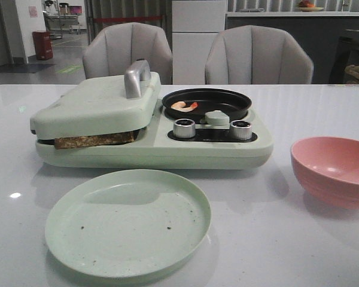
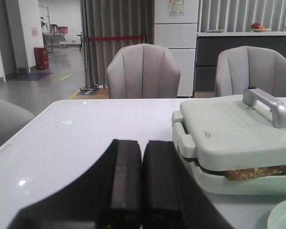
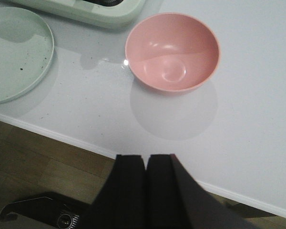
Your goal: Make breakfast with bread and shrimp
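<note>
The bread [image 1: 94, 140] is clamped in the shut pale green sandwich press [image 1: 99, 104]; only its brown edge sticks out, also in the left wrist view [image 2: 260, 172]. The shrimp [image 1: 184, 106] lies in the small black pan [image 1: 206, 103] on the same appliance. My left gripper [image 2: 142, 157] is shut and empty, well above the table to the left of the press. My right gripper [image 3: 146, 164] is shut and empty, above the table's front edge, short of the pink bowl [image 3: 172, 51]. Neither gripper shows in the front view.
An empty pale green plate [image 1: 128, 221] with crumbs lies in front of the appliance. The empty pink bowl [image 1: 335, 169] stands at the right. Two silver knobs [image 1: 183, 128] are on the appliance front. Two grey chairs [image 1: 127, 52] stand behind the table.
</note>
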{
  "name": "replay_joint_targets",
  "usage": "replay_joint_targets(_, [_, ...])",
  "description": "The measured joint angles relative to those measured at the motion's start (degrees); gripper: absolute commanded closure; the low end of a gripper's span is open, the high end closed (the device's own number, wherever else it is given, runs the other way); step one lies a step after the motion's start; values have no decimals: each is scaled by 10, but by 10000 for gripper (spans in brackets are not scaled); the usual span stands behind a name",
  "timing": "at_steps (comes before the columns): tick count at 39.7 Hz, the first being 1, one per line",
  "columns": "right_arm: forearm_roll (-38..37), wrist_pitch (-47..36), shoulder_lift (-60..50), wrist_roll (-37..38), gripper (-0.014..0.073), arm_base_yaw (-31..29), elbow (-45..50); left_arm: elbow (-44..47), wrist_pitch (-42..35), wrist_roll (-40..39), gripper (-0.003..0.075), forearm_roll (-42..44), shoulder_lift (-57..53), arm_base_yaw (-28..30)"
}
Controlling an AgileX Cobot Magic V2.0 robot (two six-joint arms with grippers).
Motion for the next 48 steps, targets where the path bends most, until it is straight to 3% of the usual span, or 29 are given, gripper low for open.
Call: replay_joint_targets(48, [0,-1,0,0,553,0,0,0,-4,30,619,-28,0,4])
